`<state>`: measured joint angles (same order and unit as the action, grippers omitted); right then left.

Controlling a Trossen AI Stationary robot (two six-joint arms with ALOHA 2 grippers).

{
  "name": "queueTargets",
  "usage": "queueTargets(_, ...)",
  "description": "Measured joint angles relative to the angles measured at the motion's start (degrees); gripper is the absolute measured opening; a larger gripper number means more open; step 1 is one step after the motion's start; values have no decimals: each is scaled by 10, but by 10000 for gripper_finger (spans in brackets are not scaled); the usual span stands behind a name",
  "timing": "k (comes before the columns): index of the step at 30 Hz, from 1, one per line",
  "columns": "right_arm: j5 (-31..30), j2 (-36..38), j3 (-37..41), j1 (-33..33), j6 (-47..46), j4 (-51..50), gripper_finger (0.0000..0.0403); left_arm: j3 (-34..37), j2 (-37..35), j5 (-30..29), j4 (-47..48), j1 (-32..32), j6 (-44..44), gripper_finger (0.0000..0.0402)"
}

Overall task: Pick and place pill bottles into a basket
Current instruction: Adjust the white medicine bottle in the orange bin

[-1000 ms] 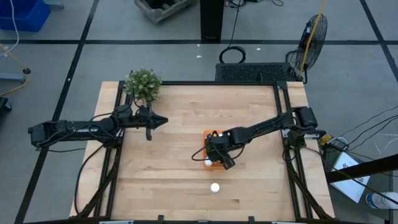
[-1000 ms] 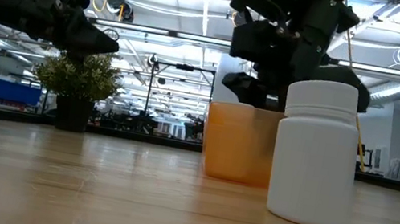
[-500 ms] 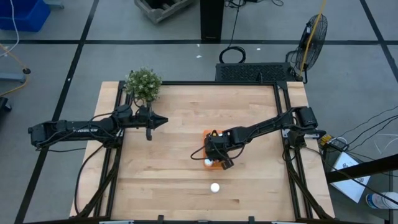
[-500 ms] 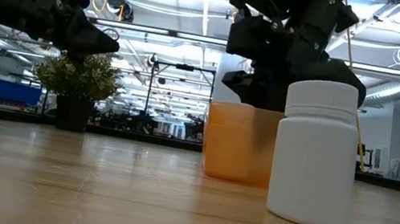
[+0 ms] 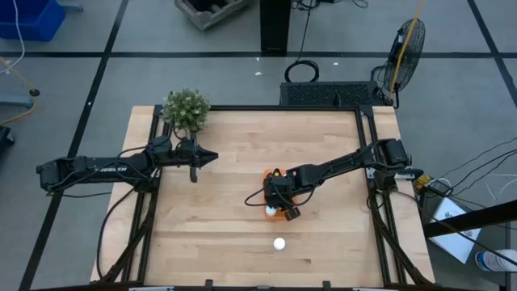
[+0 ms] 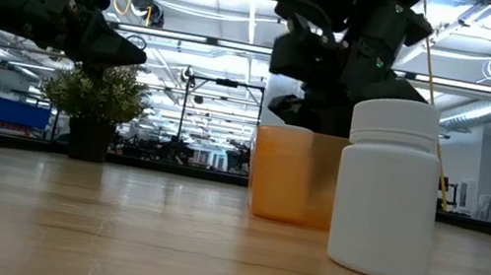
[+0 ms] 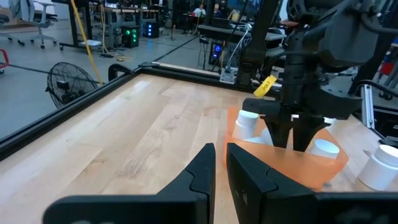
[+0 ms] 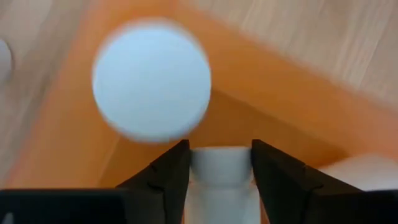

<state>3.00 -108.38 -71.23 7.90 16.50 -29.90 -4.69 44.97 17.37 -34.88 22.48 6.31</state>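
Pale wooden bench [image 5: 218, 178] carries all items. Left end effector [image 5: 212, 157] waits clenched near the left edge. Right end effector [image 8: 219, 163] hangs inside the bright orange plastic basket [image 5: 277, 215], grasping an upright white cylindrical pill bottle [image 8: 219, 168]. One remaining white bottle [image 5: 279, 243] stands near its front, nearer the right arm.

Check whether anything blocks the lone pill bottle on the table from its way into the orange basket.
Nothing visible lies on the bare wood between the lone pill bottle and the orange basket. The right gripper is over the basket, fingers either side of a bottle inside it, so that spot is occupied. The left gripper, shut, waits by the potted plant.
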Motion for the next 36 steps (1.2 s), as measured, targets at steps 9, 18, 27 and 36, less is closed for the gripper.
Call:
queueTargets(9,-13,0,4,0,-14,-70,183,0,0,-5,-1,0,-4,44)
queueTargets(18,-30,1,3,0,-8,-52,150,0,0,-10,0,0,-4,44)
queueTargets(27,-76,56,2,0,-24,-50,154,0,0,-10,2,0,-4,44)
queueTargets(36,-72,121,19,4,-103,10,149,0,0,-10,3,0,-5,44)
